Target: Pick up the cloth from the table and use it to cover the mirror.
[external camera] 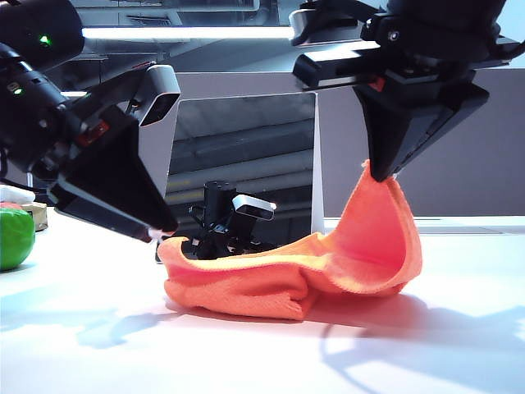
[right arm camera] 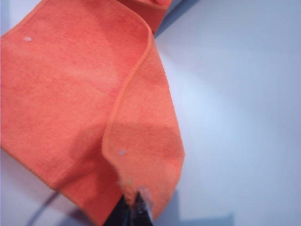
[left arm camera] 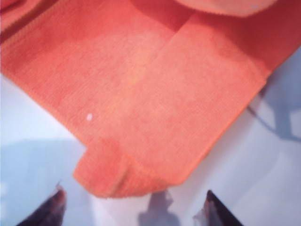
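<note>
Cloth (external camera: 328, 263) corner between pinched right fingers (right arm camera: 136, 200), just ahead of spread left fingers (left arm camera: 214, 209).

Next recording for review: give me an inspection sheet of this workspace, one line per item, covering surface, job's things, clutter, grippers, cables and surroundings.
Surface: white table, glossy, with shadows.
Job's things: orange cloth crumpled on the table in front of the mirror, one corner lifted; mirror upright, uncovered.
Clutter: green round object at the table's left edge, with something pale behind it.
Grippers: right gripper shut on the cloth's raised corner; left gripper open, low beside the cloth's other end, holding nothing.
Cables: nothing seen.
Surroundings: grey partition panel behind the table; ceiling light strip above.
</note>
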`<action>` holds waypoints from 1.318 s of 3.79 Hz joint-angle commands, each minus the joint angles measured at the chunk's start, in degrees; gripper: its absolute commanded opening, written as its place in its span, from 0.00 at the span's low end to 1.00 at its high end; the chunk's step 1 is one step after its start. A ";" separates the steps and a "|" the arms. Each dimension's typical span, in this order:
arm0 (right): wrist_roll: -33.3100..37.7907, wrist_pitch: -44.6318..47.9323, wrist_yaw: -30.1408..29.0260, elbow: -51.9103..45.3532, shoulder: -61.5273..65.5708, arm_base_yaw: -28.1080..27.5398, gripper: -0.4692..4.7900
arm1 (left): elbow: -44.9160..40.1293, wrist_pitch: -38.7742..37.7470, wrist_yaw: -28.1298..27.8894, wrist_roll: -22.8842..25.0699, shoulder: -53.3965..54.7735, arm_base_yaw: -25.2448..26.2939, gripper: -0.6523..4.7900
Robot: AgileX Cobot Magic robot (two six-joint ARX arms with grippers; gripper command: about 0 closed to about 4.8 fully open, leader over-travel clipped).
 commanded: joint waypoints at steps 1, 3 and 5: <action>-0.13 7.06 -2.54 0.15 5.16 0.17 0.09 | 0.24 6.47 -4.22 -14.64 3.85 -0.48 0.82; -26.18 31.54 6.21 0.55 -14.23 0.22 0.09 | 0.24 14.75 -24.41 -29.90 -31.19 -3.72 0.11; -37.86 39.34 4.52 0.50 -20.85 -8.55 0.09 | 0.24 36.76 -24.72 -39.91 -31.19 -3.72 0.13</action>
